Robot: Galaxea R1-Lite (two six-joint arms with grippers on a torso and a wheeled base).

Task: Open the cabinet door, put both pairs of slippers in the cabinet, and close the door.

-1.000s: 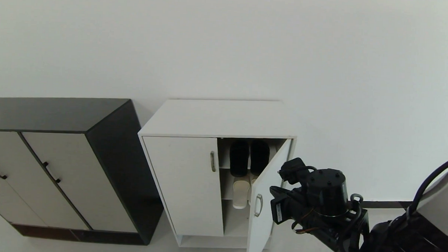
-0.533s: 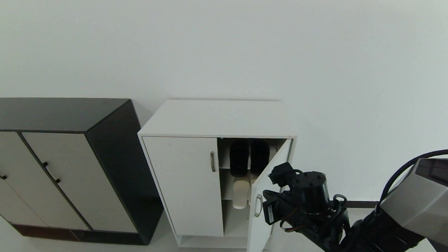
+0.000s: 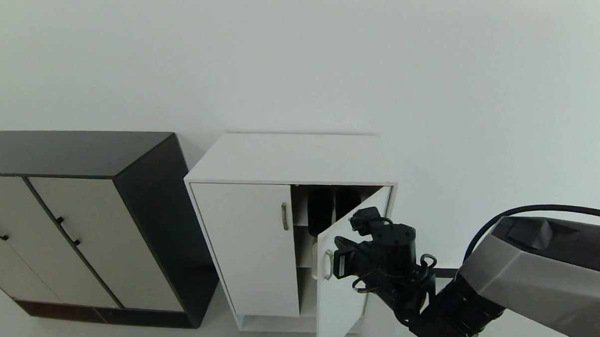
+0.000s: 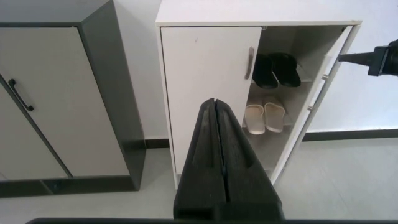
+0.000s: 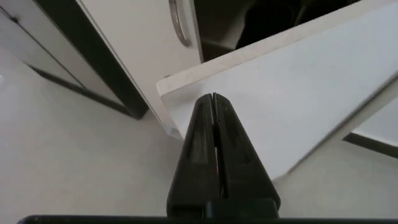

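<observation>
The white right-hand door (image 3: pixel 336 299) has swung further toward shut, and the right gripper (image 5: pixel 213 98) has travelled leftward with it. That gripper's fingers are pressed together, empty, tip just at the door's outer face. The left gripper (image 4: pixel 214 102), likewise pinched closed and empty, hangs well back from the white two-door cabinet (image 3: pixel 290 158).

Inside, the black slippers (image 4: pixel 277 68) lie on the upper shelf, the cream slippers (image 4: pixel 265 117) on the shelf below, each pair side by side, long axes running front to back, toes seemingly inward.

The narrow tip could skid off the smooth panel, leaving the door ajar; protruding cream heels might block it.
</observation>
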